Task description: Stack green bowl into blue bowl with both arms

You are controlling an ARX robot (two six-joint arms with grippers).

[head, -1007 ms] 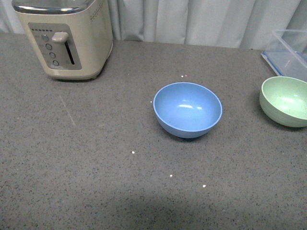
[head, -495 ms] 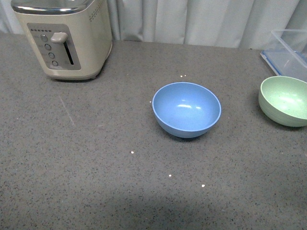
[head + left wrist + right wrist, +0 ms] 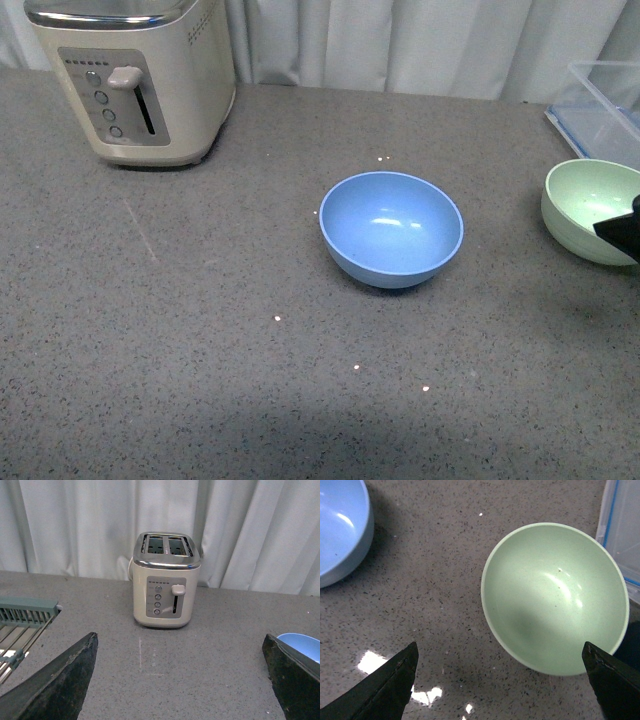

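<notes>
The blue bowl (image 3: 391, 228) stands upright in the middle of the grey table; its rim also shows in the left wrist view (image 3: 303, 645) and the right wrist view (image 3: 340, 527). The green bowl (image 3: 585, 205) stands upright at the table's right edge, empty. My right gripper (image 3: 500, 680) is open and hovers above the green bowl (image 3: 555, 597), its fingers spread wide on both sides. A black tip of the right arm (image 3: 622, 230) shows at the right edge of the front view, in front of the green bowl. My left gripper (image 3: 180, 680) is open and empty above bare table.
A cream toaster (image 3: 135, 75) stands at the back left, also in the left wrist view (image 3: 166, 580). A clear plastic container (image 3: 605, 110) sits behind the green bowl. A dish rack (image 3: 22, 625) shows to one side in the left wrist view. A curtain hangs behind the table.
The right arm's black tip has come into the front view at the right edge, over the green bowl. The bowls have not moved.
</notes>
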